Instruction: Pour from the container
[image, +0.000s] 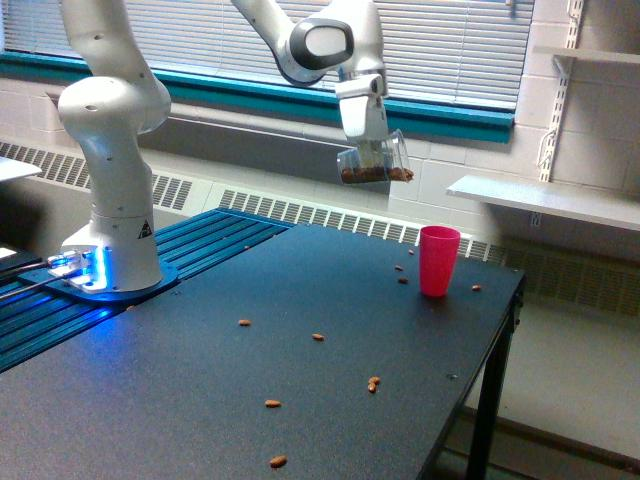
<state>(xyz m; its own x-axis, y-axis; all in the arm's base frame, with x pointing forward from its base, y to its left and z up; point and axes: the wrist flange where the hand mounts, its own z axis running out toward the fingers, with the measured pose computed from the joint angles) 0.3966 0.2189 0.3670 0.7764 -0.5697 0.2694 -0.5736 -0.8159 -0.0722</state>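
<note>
The gripper (372, 150) is clamping the clear container (376, 163) of brown bits, holding it tilted in the air, above the pink cup (438, 260) and toward the exterior view's left.

We see the gripper (374, 152) clamping a clear round plastic cup (376, 162) of brown bits, an opaque pink cup (438, 260) below it, toward the exterior view's right.
</note>
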